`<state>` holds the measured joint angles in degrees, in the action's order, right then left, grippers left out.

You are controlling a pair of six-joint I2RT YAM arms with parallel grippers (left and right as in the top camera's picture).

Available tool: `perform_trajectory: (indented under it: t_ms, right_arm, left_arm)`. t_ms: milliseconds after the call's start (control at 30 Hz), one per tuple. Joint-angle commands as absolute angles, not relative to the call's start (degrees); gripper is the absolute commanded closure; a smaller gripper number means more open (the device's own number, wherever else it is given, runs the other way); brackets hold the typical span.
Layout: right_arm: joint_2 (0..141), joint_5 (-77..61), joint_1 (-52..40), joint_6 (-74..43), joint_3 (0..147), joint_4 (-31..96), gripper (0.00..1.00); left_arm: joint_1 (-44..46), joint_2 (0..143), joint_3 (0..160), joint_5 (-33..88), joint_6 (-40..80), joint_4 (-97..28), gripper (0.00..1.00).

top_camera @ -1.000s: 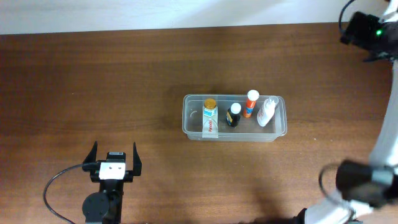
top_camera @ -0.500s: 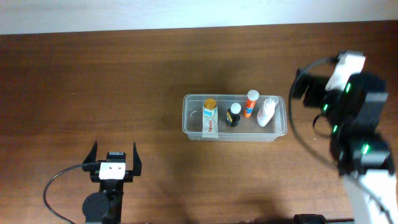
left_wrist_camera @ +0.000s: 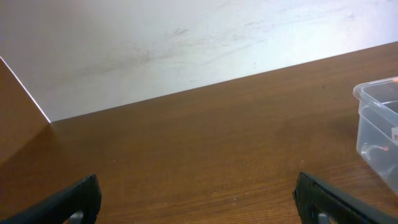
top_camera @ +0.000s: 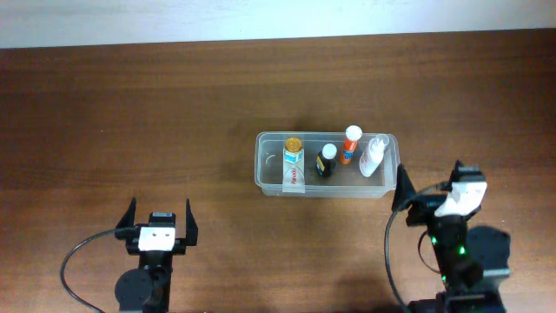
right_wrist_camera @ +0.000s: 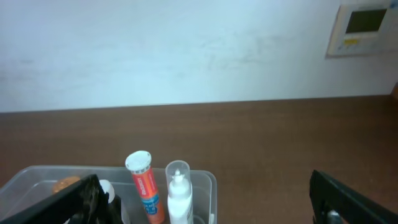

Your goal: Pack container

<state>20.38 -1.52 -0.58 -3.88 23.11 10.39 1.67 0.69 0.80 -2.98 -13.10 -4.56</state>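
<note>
The clear plastic container [top_camera: 268, 176] sits at the table's middle. In it lie a yellow-capped bottle [top_camera: 294, 153], a dark bottle with a white cap [top_camera: 326, 161], an orange tube [top_camera: 349, 144] and a white spray bottle [top_camera: 373, 156]. The orange tube [right_wrist_camera: 143, 183] and white bottle [right_wrist_camera: 180, 196] also show in the right wrist view, inside the container [right_wrist_camera: 208, 183]. My right gripper [top_camera: 427, 189] is open and empty, just right of and in front of the container. My left gripper [top_camera: 160, 212] is open and empty at the front left. The container's corner [left_wrist_camera: 373, 118] shows in the left wrist view.
The brown wooden table [top_camera: 156, 113] ends at a white wall along the far edge. A wall thermostat [right_wrist_camera: 362, 26] shows in the right wrist view. Black cables loop beside each arm base at the front.
The right arm has swung down from the far right corner to the front right, next to the container. The left arm and the container's contents have not moved.
</note>
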Motion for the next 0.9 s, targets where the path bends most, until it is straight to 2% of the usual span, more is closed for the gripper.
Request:
perform_trajectory:
  t_ms: [0,267,600,867]
  right_arm:
    - [14.92,-1.41,-1.13,-3.42,19.64,10.02,0.02]
    - [6.02,-1.48,-1.13,-3.44,12.51,9.98,0.02]
    - [2.02,-1.45,-1.10,-3.42,9.93,9.78,0.02]
    - [0.19,-2.37,-1.13,-3.46,6.15,2.98,0.02]
  left_arm:
    - [1.28,0.30,0.51,-2.33,-13.78,-4.60,0.01]
    - [1.28,0.30,0.51,-2.33,-13.78,-4.60,0.01]
    - [1.28,0.30,0.51,-2.33,-13.80,-4.60,0.01]
    - [1.28,0.30,0.51,-2.33,-13.80,-4.60,0.01]
